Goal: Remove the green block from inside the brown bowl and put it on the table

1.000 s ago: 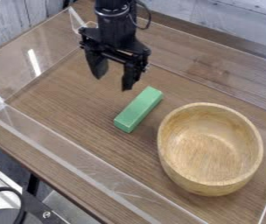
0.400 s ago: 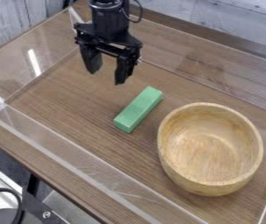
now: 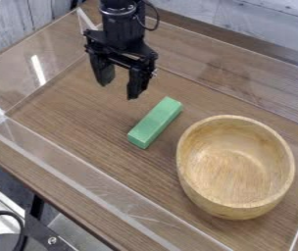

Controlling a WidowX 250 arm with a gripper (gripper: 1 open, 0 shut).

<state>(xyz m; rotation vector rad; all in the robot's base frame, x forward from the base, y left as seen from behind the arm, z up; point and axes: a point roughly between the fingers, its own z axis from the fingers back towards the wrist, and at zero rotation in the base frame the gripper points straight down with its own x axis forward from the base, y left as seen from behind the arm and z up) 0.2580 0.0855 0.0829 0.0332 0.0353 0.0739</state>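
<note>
The green block (image 3: 155,123) lies flat on the desk (image 3: 79,118), just beside the brown bowl (image 3: 235,165). It looks light and stiff, hardly fragile, perhaps slightly slick, so it is best pinched across its narrow width near mid-length; the end effector (image 3: 122,86) has its fingers apart.

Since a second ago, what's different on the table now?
Only the gripper has moved: it has shifted slightly away from the green block and the bowl, toward the far side of the table. Nothing was taken hold of or let go. The green block still lies on the table beside the brown bowl, which stayed put.
</note>
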